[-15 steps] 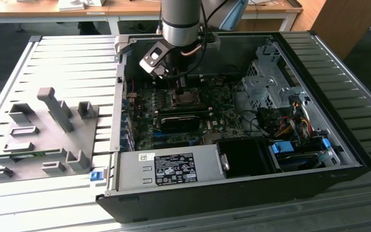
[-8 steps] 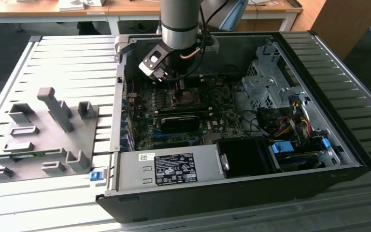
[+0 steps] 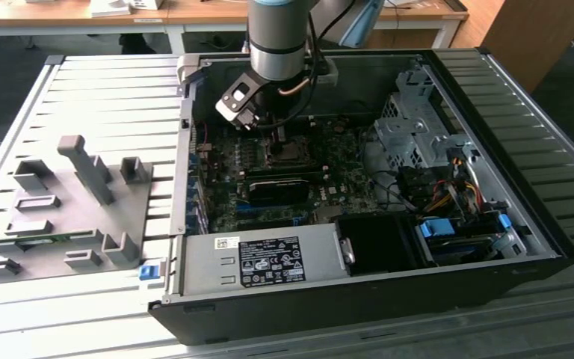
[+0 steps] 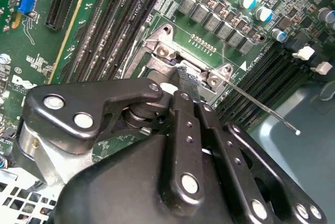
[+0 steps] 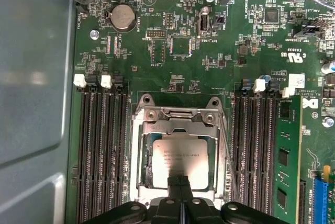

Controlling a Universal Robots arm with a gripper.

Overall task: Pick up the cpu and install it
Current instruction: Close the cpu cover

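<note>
Tool, tips together, at edge of cpu, flat inside socket frame

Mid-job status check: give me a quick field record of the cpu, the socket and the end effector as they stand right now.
cpu: lying flat inside the socket frame, metal top up
end effector: shut, tip over one edge of the cpu; contact unclear
socket lever: raised off the board
memory stick: seated in a slot beside the socket
grey tray: outside the computer case, on the exterior view's left
</note>
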